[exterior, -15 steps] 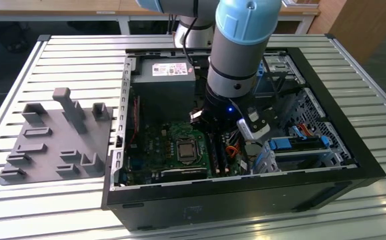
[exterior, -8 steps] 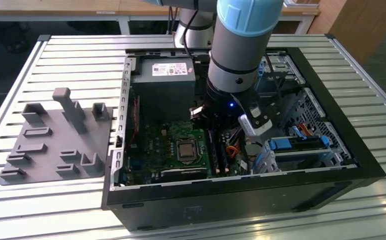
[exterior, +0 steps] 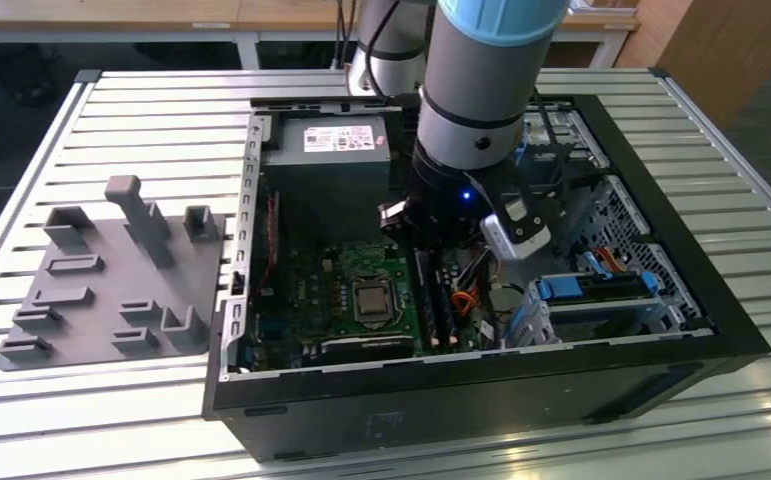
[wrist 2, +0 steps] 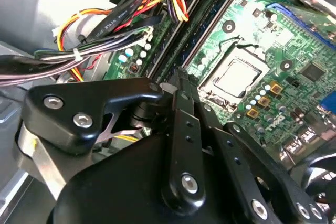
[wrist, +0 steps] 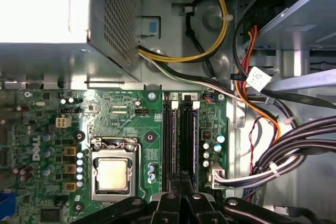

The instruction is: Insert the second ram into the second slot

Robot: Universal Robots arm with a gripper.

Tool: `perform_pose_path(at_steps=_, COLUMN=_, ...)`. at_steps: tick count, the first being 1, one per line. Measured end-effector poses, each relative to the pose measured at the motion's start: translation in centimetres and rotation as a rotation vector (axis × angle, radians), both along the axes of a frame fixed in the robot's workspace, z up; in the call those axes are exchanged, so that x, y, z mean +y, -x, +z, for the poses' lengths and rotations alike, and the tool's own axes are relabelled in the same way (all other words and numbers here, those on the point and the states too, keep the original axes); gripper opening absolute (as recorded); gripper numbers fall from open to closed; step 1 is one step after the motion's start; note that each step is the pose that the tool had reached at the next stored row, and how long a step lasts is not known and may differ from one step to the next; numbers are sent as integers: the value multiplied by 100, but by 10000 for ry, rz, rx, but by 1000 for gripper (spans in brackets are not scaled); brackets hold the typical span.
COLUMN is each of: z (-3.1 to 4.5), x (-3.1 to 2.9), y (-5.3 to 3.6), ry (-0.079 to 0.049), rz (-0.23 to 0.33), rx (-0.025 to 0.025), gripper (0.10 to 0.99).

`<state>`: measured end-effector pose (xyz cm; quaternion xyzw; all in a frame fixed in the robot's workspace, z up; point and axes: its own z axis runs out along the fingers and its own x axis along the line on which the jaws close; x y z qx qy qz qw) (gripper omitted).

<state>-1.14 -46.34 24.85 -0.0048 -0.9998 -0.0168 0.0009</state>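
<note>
My gripper (wrist: 181, 176) is down inside the open computer case (exterior: 705, 300), over the memory slots (exterior: 441, 300) beside the processor socket (wrist: 113, 174). In both wrist views its fingers are pressed close together, and the gripper (wrist 2: 177, 77) tip sits right at the slots. A thin dark strip seen edge-on, the second ram (wrist: 182, 140), runs from the fingertips along the slots (wrist: 190, 135). It lies in line with them, low at the board. I cannot tell how deep it sits. In the exterior view the arm hides the gripper (exterior: 432, 240) fingers.
A grey power supply (exterior: 338, 140) fills the case's far corner. Cable bundles (wrist: 283, 145) crowd the side of the slots away from the socket. Blue drive brackets (exterior: 596, 288) sit at the exterior view's right. A grey parts fixture (exterior: 105, 275) lies on the slatted table, left.
</note>
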Motion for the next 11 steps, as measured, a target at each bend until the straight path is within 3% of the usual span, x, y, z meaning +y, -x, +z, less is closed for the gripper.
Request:
perform_pose_path(at_steps=5, z=83, x=1, y=0, ry=0, rz=1, rx=0, gripper=106)
perform_pose_path(at_steps=11, z=89, x=1, y=0, ry=0, rz=0, rx=0, gripper=106)
